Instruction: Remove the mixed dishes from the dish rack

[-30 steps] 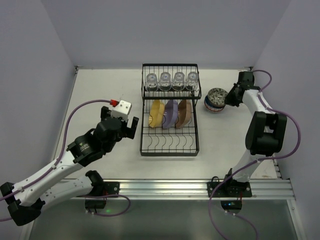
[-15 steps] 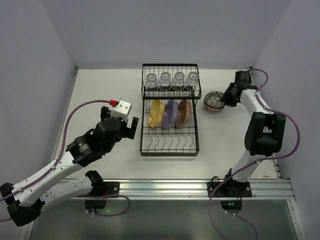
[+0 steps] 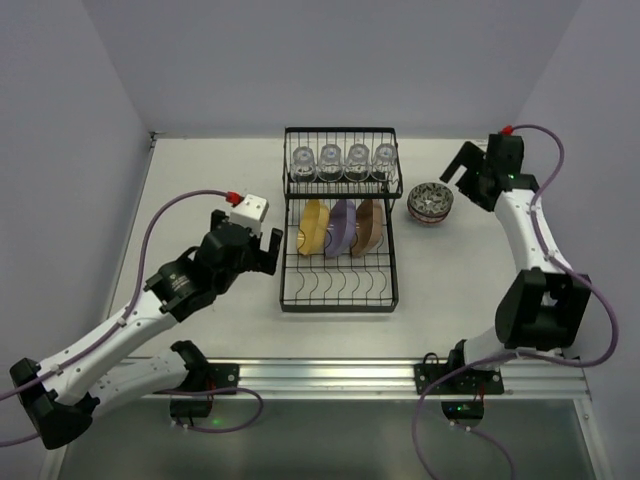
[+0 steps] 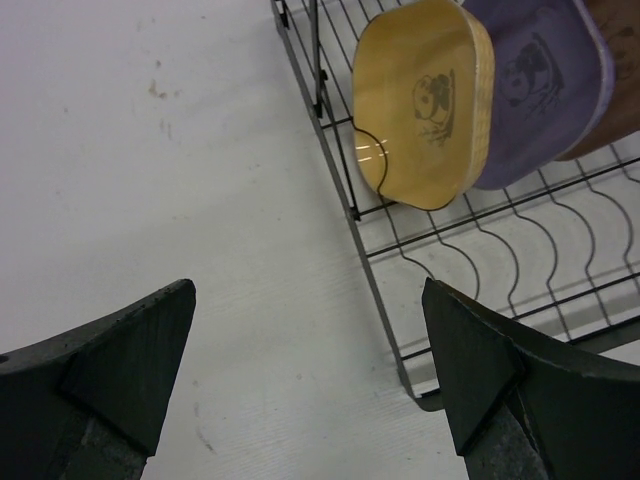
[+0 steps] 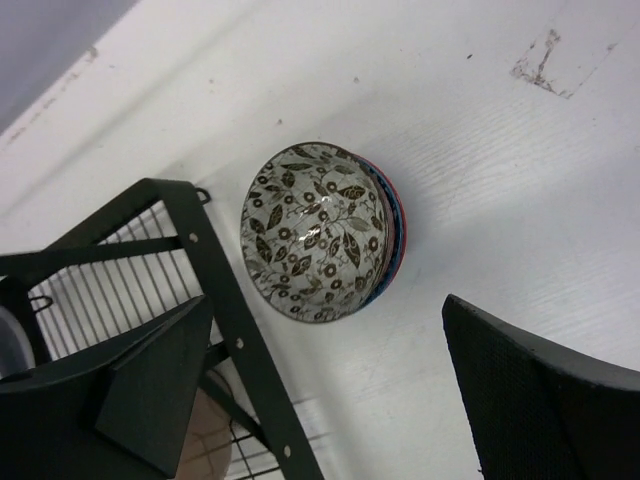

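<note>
The black wire dish rack (image 3: 338, 220) stands mid-table. Several clear glasses (image 3: 343, 160) sit on its upper shelf. A yellow plate (image 3: 314, 226), a purple plate (image 3: 343, 226) and a brown plate (image 3: 369, 226) stand in the lower slots. Right of the rack, a leaf-patterned bowl (image 3: 430, 202) tops a small stack on the table. My right gripper (image 3: 462, 183) hangs open just right of that stack, and the bowl (image 5: 320, 235) lies free beyond its jaws. My left gripper (image 3: 245, 232) is open and empty left of the rack, facing the yellow plate (image 4: 425, 100).
The rack's left frame wire (image 4: 384, 304) runs close to my left gripper's right finger. A rack post (image 5: 236, 343) stands beside my right gripper's left finger. Bare white table lies left of the rack and in front of it. Side walls close in both edges.
The right gripper set the patterned bowl down on the stack beside the rack, opened and drew back from it. The left arm shifted slightly toward the rack.
</note>
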Controlling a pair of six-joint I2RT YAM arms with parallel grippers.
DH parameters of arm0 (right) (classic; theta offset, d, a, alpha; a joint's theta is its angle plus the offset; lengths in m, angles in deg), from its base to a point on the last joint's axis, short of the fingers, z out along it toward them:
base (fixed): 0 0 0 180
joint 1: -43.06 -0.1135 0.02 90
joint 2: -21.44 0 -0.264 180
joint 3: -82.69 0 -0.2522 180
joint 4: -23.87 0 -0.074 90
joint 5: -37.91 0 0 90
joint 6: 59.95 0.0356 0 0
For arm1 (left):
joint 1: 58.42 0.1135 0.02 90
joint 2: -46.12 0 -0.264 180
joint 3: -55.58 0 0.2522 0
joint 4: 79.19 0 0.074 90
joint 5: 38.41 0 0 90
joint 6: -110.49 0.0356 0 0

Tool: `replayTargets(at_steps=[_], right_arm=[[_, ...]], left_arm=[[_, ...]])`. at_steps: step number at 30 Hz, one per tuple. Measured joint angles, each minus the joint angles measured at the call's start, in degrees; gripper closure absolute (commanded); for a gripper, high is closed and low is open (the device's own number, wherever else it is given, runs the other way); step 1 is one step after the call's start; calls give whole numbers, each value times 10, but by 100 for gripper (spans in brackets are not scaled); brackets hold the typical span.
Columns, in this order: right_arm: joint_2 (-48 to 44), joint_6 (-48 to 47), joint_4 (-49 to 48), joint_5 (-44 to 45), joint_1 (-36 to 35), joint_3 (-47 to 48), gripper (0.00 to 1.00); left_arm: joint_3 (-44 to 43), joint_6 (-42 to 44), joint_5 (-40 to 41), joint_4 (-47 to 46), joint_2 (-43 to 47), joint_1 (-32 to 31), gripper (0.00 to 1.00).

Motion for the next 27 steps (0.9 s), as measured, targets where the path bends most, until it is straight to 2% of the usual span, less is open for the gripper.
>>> replayTargets(at_steps=[3,6,10,13,19,27], right_arm=[[-90,1,0,0,1,-33,1],[-210,4,-19,-35,3,-93,1],[-384,17,-71,-148,3,-201,1],[-478,31,-92,-231,2,-266,1],[-584,58,-91,-334,2,-329,2],[-651,68,-65,-423,2,-326,3]], left_arm=[[-1,-32,-56,-15,-9,14,0],[0,-71,-134,-67,-23,22,0],[31,-114,-217,-174,-57,35,0],[64,-130,-251,-248,-93,49,2],[92,-134,-272,-363,-155,58,10],[103,-130,-313,-487,-239,101,23]])
